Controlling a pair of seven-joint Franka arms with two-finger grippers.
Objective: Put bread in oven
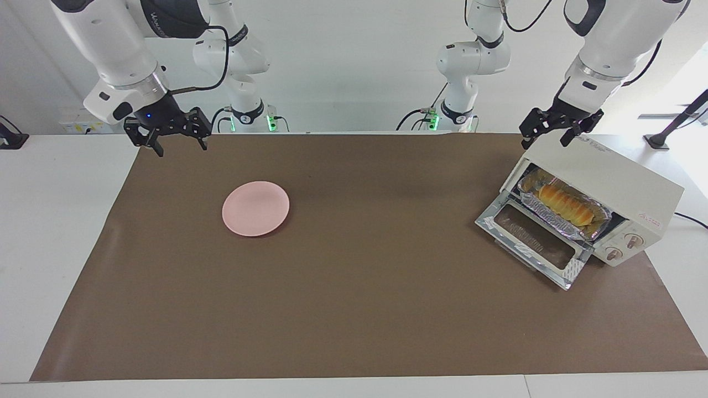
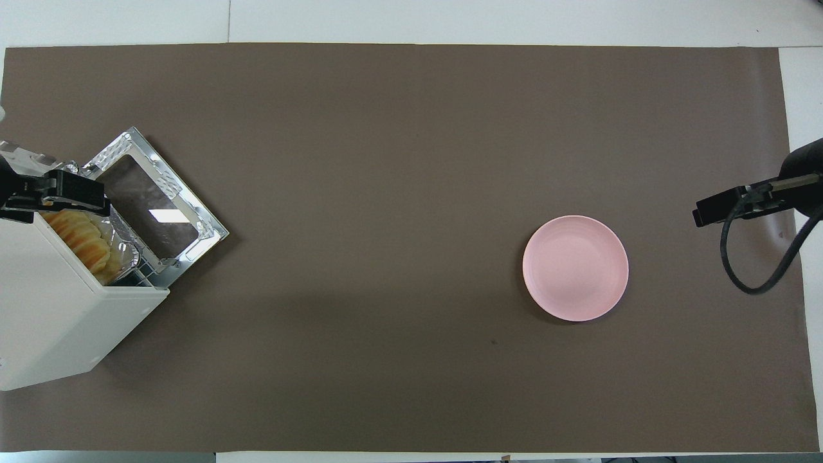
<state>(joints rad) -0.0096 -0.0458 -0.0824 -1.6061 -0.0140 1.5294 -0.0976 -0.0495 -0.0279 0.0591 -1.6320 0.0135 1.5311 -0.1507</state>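
My left gripper (image 1: pixel 560 132) hangs over the oven's (image 1: pixel 614 182) top near its front edge, fingers spread and holding nothing. My right gripper (image 1: pixel 176 138) waits, open and empty, well apart from the oven, over the mat's edge by the pink plate (image 1: pixel 255 208). The bread (image 1: pixel 565 204) lies on the foil tray (image 1: pixel 553 218) inside the oven, whose door (image 1: pixel 534 244) is down. It looks light and soft, probably easily crushed; I would grip gently across its middle.
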